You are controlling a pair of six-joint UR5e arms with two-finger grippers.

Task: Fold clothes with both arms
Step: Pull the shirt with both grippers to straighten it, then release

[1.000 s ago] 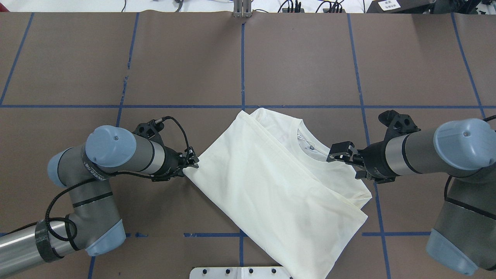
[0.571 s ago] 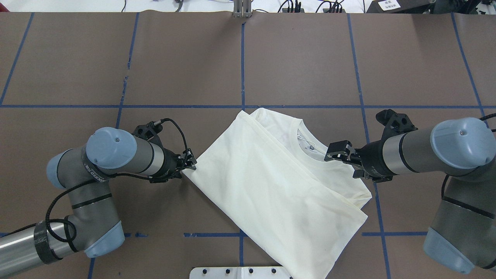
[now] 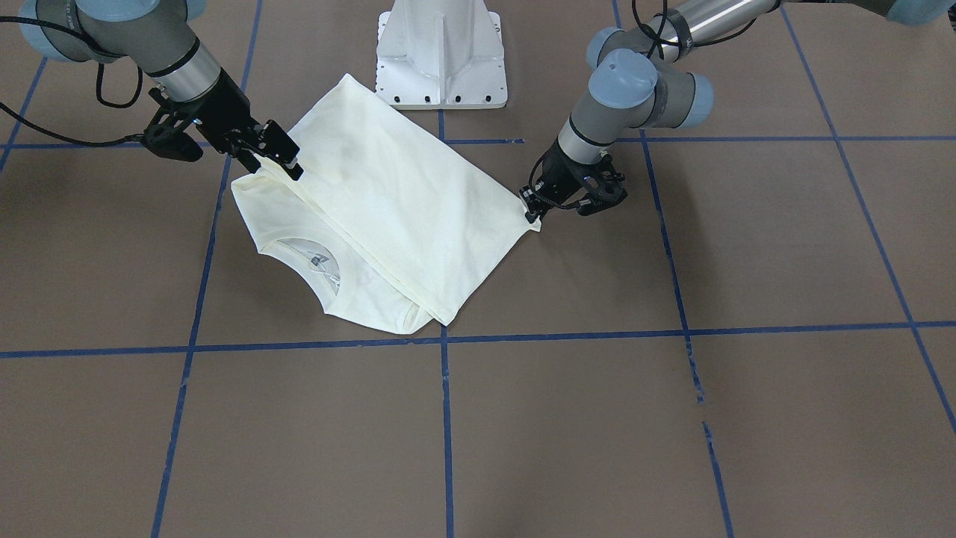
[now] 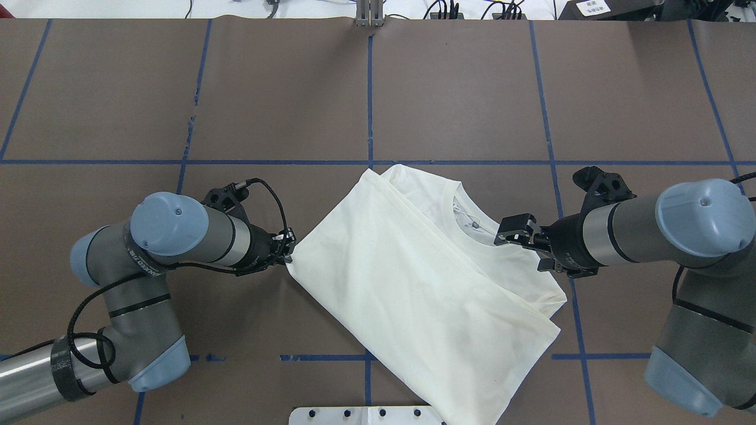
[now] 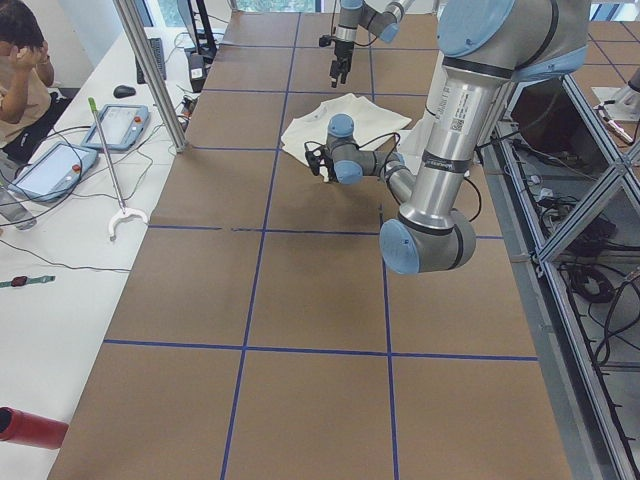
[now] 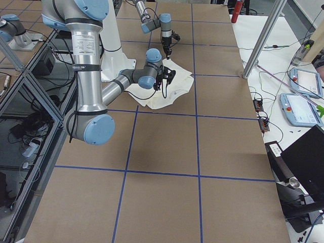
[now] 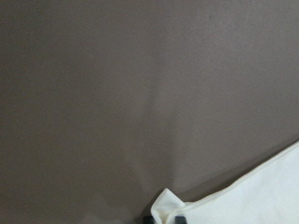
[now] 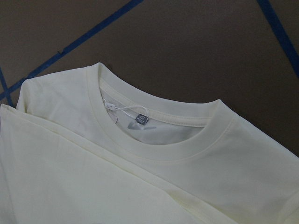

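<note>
1. Front view: cream T-shirt (image 3: 388,194) lies folded and slanted on the brown table (image 3: 672,418), just before the white base (image 3: 441,52).
2. Overhead: left gripper (image 4: 287,255) pinches the shirt's left corner, jaws closed on cloth. Right gripper (image 4: 509,231) is over the shoulder part, jaws apart, holding nothing.
3. Left side view: shirt is far and small, w/ much bare table nearer.
4. Right side view: shirt lies beside the near arm.
5. L wrist cam: one hem corner, curled, sits between the fingertips (image 7: 179,218); more of the shirt fills the lower right, the rest is table.
6. R wrist cam: ribbed collar (image 8: 154,151) w/ small label (image 8: 141,118) inside. A fold edge runs diagonal below it, and blue tape lines (image 8: 93,28) lie beyond.
</note>
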